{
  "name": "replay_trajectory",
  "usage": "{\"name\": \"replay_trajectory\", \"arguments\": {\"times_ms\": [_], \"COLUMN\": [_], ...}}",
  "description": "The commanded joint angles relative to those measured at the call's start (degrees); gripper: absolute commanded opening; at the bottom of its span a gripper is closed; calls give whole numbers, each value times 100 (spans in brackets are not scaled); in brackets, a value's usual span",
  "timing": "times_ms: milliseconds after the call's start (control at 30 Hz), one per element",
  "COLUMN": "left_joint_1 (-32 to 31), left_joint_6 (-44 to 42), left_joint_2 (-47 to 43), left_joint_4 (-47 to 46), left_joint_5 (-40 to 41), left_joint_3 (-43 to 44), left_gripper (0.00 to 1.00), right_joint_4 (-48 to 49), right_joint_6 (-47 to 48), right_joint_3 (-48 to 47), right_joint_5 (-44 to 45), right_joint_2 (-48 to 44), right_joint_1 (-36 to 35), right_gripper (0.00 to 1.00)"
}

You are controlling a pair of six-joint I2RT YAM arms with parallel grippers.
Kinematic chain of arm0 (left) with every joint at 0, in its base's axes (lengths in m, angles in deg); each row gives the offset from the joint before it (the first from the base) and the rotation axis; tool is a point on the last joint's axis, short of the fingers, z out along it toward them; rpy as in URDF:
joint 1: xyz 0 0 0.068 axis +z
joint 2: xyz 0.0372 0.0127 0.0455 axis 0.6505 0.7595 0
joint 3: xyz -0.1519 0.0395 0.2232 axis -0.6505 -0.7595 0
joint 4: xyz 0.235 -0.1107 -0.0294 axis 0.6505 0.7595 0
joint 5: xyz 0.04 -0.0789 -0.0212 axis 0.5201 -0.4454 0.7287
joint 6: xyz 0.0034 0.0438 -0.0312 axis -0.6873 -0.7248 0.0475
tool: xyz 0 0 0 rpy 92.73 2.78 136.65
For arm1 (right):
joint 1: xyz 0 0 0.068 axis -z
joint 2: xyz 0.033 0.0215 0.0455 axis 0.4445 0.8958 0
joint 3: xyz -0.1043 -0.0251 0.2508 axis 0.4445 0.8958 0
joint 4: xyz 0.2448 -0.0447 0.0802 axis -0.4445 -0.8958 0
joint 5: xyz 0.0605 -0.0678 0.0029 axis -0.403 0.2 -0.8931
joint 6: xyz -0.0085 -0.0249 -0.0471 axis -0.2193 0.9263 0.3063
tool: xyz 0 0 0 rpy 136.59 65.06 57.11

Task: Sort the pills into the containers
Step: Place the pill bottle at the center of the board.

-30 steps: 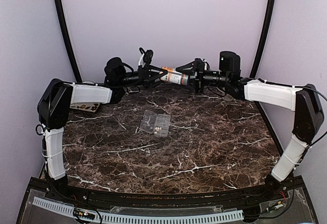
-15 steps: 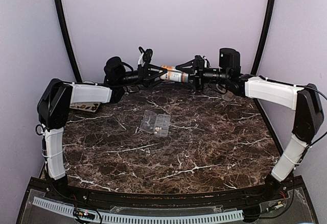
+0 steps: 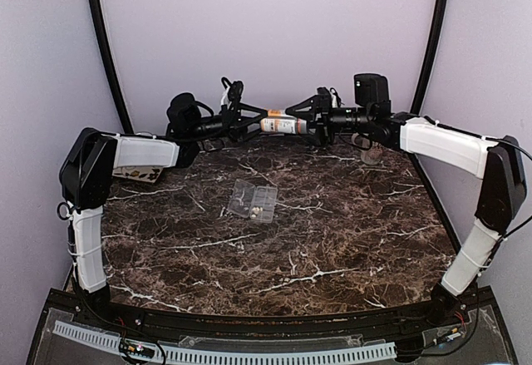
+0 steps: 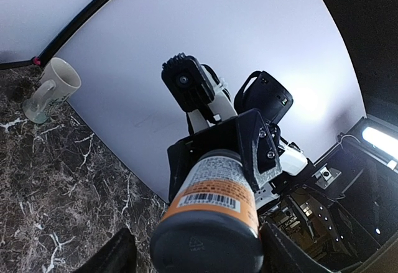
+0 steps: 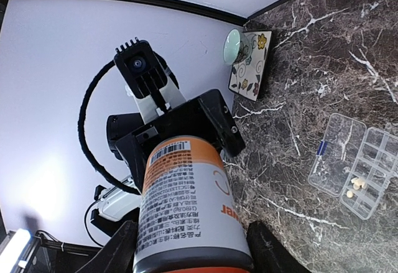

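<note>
A white-and-orange-labelled bottle (image 3: pixel 283 122) hangs level in the air over the back of the table, held at one end. My left gripper (image 3: pixel 252 120) is opening around its barcode end (image 4: pixel 208 201). My right gripper (image 3: pixel 314 120) is shut on the other end (image 5: pixel 183 211). The clear organizer box (image 3: pixel 253 200) lies mid-table with its lid open; it also shows in the right wrist view (image 5: pixel 354 167). A few pale pills (image 5: pixel 357 184) lie in one of its compartments and show as specks from above (image 3: pixel 256 210).
A cream mug (image 4: pixel 50 89) stands at the back right by the wall. A floral coaster (image 5: pixel 249 64) with a pale green cup (image 5: pixel 235 46) sits at the back left, partly hidden under my left arm in the top view (image 3: pixel 137 174).
The bottle, tilted a second ago, is now level. My right gripper holds on while the left lets go, and both have shifted a little with it.
</note>
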Motion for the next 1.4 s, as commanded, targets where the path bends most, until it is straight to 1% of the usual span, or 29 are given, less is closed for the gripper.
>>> {"name": "replay_trajectory", "arguments": {"times_ms": [0, 133, 233, 400, 500, 600, 667, 767, 900, 1000, 1167, 1367], "left_joint_1": [96, 122, 190, 439, 610, 683, 687, 691, 690, 693, 687, 692], "left_joint_6": [-33, -4, -104, -469, -904, -1750, -2165, -2480, -2721, -2826, -2920, -3079], "left_joint_2": [-314, -342, -477, -893, -1210, -1565, -1778, -1988, -2243, -2389, -2536, -2578], "left_joint_4": [13, -24, 80, 553, 1227, 2391, 3116, 3720, 4522, 4959, 5399, 5804], "left_joint_5": [122, 152, 315, 751, 1070, 1551, 1924, 2266, 2805, 3178, 3622, 4018], "left_joint_3": [-112, -161, -358, -826, -1043, -1176, -1239, -1457, -1775, -2002, -2200, -2190], "left_gripper": [71, 71, 72, 74, 74, 74, 74, 75, 75, 75, 75, 74], "right_joint_4": [-49, -222, -595, -2092, -3166, -4116, -4634, -5233, -5808, -6096, -6540, -7128], "right_joint_6": [270, 415, 748, 2060, 2887, 3731, 4123, 4557, 4892, 4987, 5065, 5040], "right_joint_3": [-250, -287, -411, -1011, -1409, -1830, -2062, -2199, -2216, -2152, -2115, -2189], "right_joint_5": [36, 87, 244, 1018, 1713, 2491, 2969, 3691, 4384, 4869, 5439, 5899], "right_joint_2": [-26, -50, -75, -28, 39, 216, 307, 396, 509, 572, 751, 1064], "right_joint_1": [-11, -6, -1, -1, 5, -8, -6, -8, -38, -93, -217, -359], "right_gripper": [29, 29, 29, 29, 28, 28, 28, 27, 27, 27, 26, 27]}}
